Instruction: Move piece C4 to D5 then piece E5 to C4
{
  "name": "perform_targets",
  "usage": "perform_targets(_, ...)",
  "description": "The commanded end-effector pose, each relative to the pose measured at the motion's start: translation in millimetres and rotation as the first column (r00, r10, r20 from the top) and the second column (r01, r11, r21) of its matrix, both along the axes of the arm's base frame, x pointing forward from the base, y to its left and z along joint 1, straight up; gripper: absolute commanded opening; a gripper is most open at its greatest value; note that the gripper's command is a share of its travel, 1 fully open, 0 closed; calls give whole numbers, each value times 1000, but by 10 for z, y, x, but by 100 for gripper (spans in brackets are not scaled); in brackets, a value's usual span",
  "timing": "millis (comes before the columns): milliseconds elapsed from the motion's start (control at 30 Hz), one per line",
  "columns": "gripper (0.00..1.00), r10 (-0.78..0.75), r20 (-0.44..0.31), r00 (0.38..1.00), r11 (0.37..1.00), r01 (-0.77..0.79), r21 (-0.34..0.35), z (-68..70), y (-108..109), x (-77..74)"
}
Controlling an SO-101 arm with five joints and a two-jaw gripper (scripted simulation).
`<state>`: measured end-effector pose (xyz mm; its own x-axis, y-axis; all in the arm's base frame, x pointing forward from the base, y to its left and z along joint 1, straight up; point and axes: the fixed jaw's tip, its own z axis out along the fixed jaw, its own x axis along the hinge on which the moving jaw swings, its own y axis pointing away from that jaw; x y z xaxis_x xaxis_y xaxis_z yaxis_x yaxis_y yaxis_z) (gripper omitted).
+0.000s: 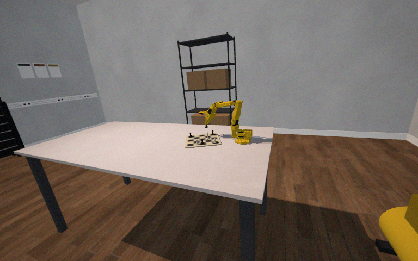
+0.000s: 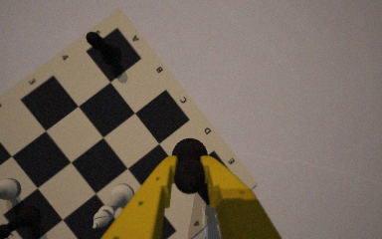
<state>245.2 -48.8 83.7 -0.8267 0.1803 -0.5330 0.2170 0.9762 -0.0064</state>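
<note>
The small chessboard (image 1: 203, 140) lies on the white table beside the yellow arm's base (image 1: 243, 136). My gripper (image 2: 189, 174) is shut on a black piece (image 2: 189, 166) and holds it above the board, over the edge near the letters D and E. In the exterior view the gripper (image 1: 206, 125) hangs above the far side of the board. A black pawn (image 2: 103, 47) stands on the corner square by the letter A. A white piece (image 2: 113, 204) stands just left of my fingers. Another white piece (image 2: 9, 189) and a black piece (image 2: 22, 219) stand at the lower left.
A black shelf unit (image 1: 209, 80) with cardboard boxes stands behind the table. The table edge (image 1: 268, 166) runs to the right of the arm. A yellow chair (image 1: 399, 230) is at the lower right.
</note>
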Motion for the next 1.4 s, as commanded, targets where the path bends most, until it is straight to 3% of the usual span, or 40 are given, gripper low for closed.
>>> perform_targets(0,0,-5,-12,1000,1000,5,2,-12,-7,-46)
perform_targets(1367,0,14,-12,1000,1000,-14,2,-67,40,-45)
